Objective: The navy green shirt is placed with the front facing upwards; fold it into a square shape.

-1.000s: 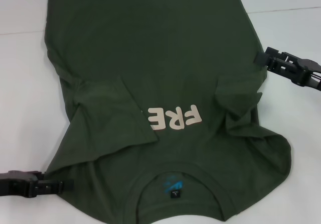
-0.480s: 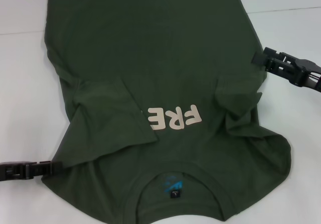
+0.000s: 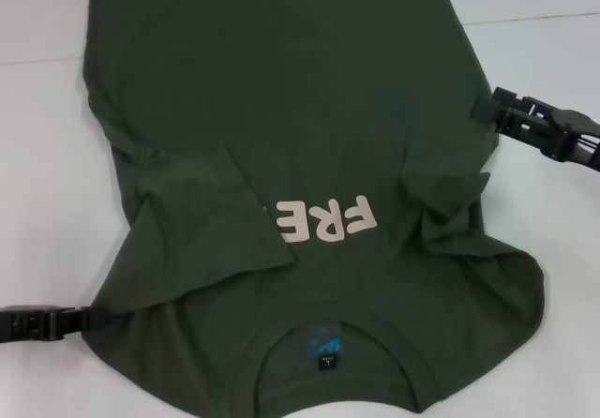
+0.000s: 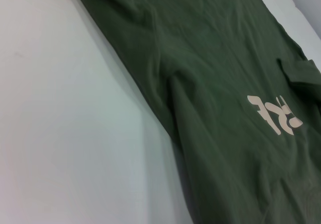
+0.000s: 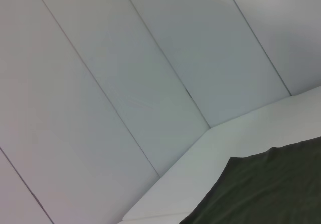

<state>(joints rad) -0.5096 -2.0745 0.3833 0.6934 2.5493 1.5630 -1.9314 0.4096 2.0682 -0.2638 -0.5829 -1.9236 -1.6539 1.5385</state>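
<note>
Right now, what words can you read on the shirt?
"FRE": cream chest print on the navy green shirt, upside down in the head view; a folded sleeve hides the rest.
Neck label: blue logo and tiny white marks, too small to read.

Even, soft overhead light on my tabletop point(image 3: 37, 156), faint shadows along the shirt point(image 3: 281, 90) edge, no glare, wrist views slightly soft.

Left gripper point(image 3: 82, 318) farther back toward the table's left edge than before.
</note>
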